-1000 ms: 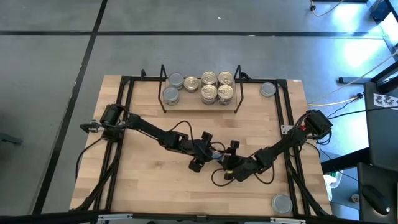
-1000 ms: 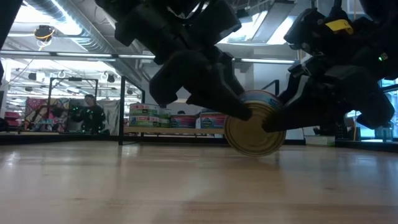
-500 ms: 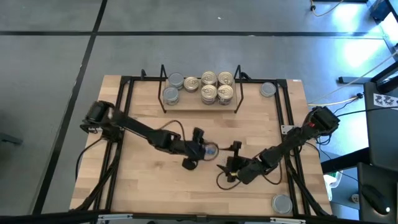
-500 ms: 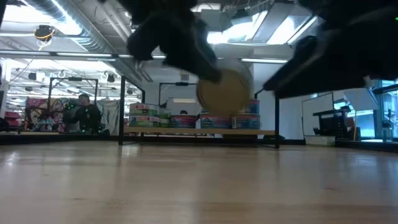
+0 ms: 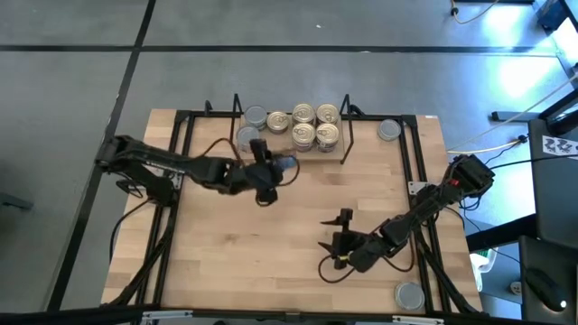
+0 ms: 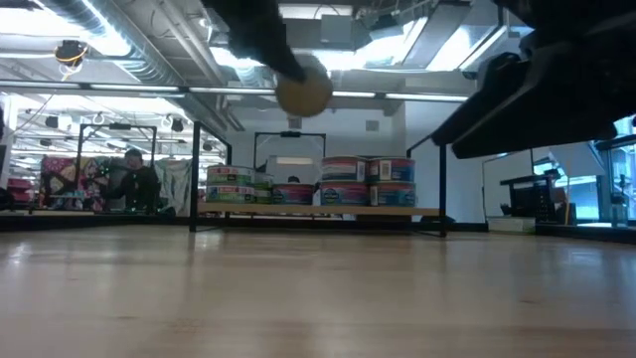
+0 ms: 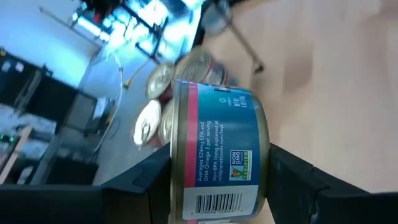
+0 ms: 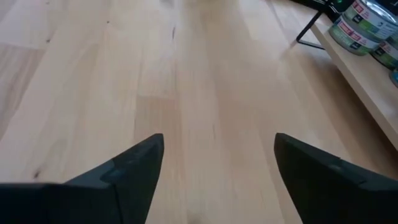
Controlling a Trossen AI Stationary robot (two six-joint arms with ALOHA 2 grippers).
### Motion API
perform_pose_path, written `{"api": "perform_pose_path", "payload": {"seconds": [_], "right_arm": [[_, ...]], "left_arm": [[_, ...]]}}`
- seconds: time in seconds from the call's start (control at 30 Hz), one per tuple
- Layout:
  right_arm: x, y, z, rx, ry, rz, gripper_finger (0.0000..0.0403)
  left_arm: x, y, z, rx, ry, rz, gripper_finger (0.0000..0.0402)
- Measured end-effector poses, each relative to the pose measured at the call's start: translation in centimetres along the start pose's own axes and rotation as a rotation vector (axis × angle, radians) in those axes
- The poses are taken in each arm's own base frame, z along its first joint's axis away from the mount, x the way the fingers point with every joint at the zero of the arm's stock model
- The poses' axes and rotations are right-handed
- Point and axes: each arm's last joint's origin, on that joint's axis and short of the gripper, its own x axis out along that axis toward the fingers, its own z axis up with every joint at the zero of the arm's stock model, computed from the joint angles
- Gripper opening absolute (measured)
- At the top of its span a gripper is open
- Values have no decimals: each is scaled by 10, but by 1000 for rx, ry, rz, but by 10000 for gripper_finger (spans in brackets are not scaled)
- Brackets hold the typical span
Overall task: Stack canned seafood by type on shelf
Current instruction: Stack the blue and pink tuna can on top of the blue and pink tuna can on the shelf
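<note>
My left jaws (image 5: 271, 171) grip a blue-labelled can (image 7: 214, 152) on its side, raised off the desk (image 5: 298, 217) just before the shelf (image 5: 293, 147) where gold-topped cans (image 5: 314, 125) and grey-topped cans (image 5: 251, 128) stand, while my right jaws (image 5: 339, 242) hang open and empty over the desk's near part.

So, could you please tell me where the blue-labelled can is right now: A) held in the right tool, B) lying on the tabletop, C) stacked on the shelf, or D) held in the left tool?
D: the left tool grips the blue-labelled can between its fingers, raised near the shelf, while the right tool is open and empty.
</note>
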Motion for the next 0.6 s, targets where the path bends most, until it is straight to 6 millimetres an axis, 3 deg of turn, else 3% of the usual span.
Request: {"api": "perform_pose_path", "payload": {"seconds": [0.33,0.6], "right_arm": [[1,-1,-4,-8,8,-4,302],[1,-2,-11,3,22,-8,303]], "left_arm": [[64,33,-29,-32,184,112,197],[111,40,-48,-11,260,163,200]]}}
